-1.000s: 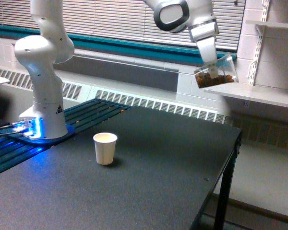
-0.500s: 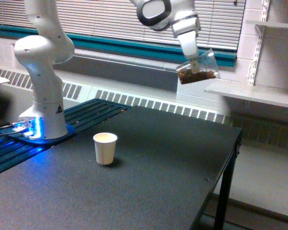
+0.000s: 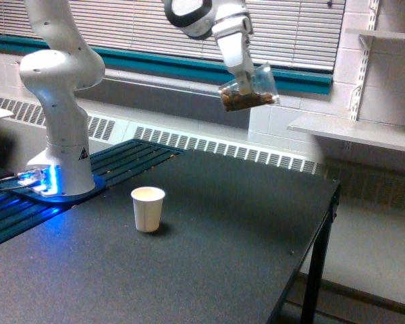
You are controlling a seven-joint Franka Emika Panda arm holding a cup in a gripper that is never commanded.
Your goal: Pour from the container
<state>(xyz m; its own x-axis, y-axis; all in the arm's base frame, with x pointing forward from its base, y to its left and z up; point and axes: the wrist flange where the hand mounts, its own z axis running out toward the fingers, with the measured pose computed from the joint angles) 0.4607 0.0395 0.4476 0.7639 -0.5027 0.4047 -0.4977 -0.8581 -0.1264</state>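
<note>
The container [image 3: 251,89] is a clear plastic cup with brown nut-like pieces lying along its lower side. It hangs tilted high above the back of the black table [image 3: 209,256], with my gripper [image 3: 243,82] shut on it. A white paper cup [image 3: 148,208] stands upright on the table, well below the container and toward the exterior view's left.
The arm's white base [image 3: 61,121] stands at the exterior view's left beside blue-lit slats. A radiator runs along the wall behind. A white shelf [image 3: 358,131] juts out at the right. The table's right edge drops to the floor.
My gripper has carried the container toward the exterior view's left and slightly up, away from the shelf and closer to over the table. The paper cup has not moved.
</note>
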